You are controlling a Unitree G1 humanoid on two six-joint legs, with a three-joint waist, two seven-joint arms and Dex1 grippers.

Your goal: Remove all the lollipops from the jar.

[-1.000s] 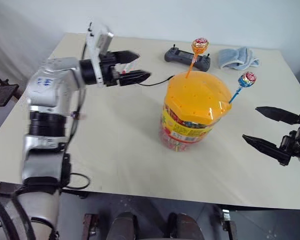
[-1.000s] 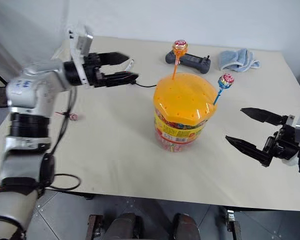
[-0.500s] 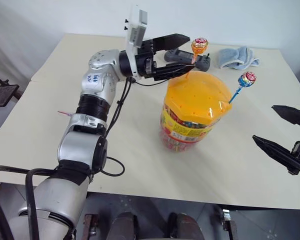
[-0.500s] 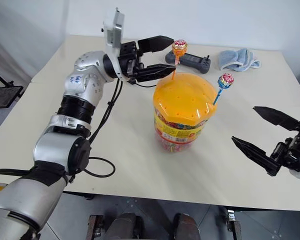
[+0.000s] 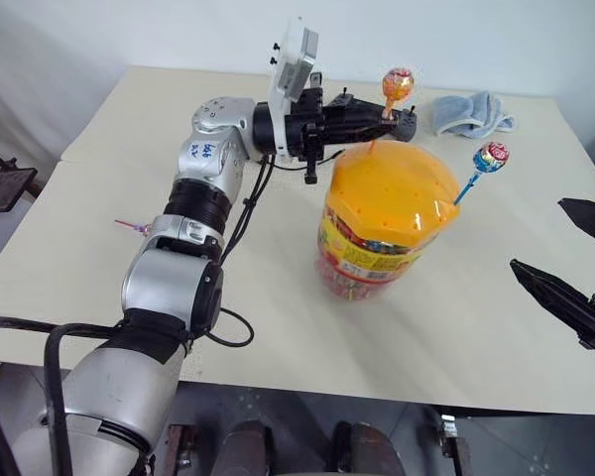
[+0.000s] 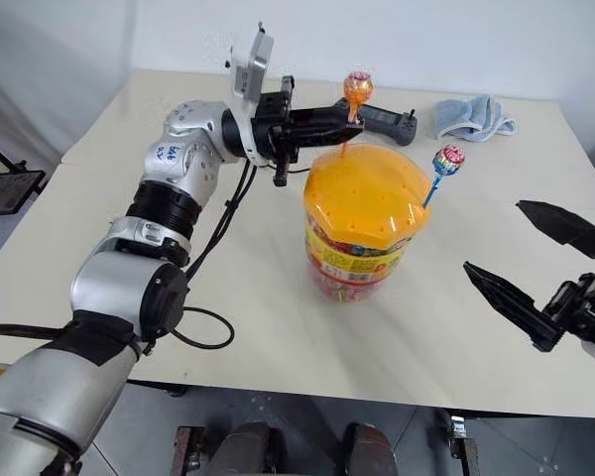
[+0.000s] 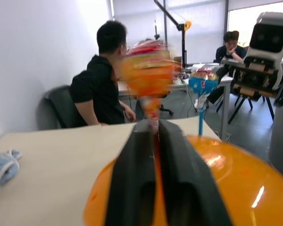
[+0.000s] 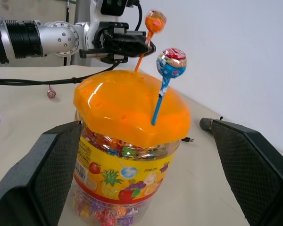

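Left gripper (image 5: 392,116) is clamped on the orange stick of the orange-red lollipop (image 5: 398,83), just under the candy head, reaching in level across the jar (image 5: 385,223) lid. Stick runs up out of a lid hole with a slight lean, so the pull should follow that axis, up and out. Blue-red lollipop (image 5: 490,157) leans off the jar's right edge, nearer the right gripper (image 6: 540,278), which waits spread wide over the desk (image 5: 248,297). Purple-pink lollipop (image 5: 144,230) lies on the desk by the left arm.

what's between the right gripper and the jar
Bare tabletop only: in the right eye view nothing lies between the open right gripper and the jar. The blue-stick lollipop stands above that gap, stuck in the lid.
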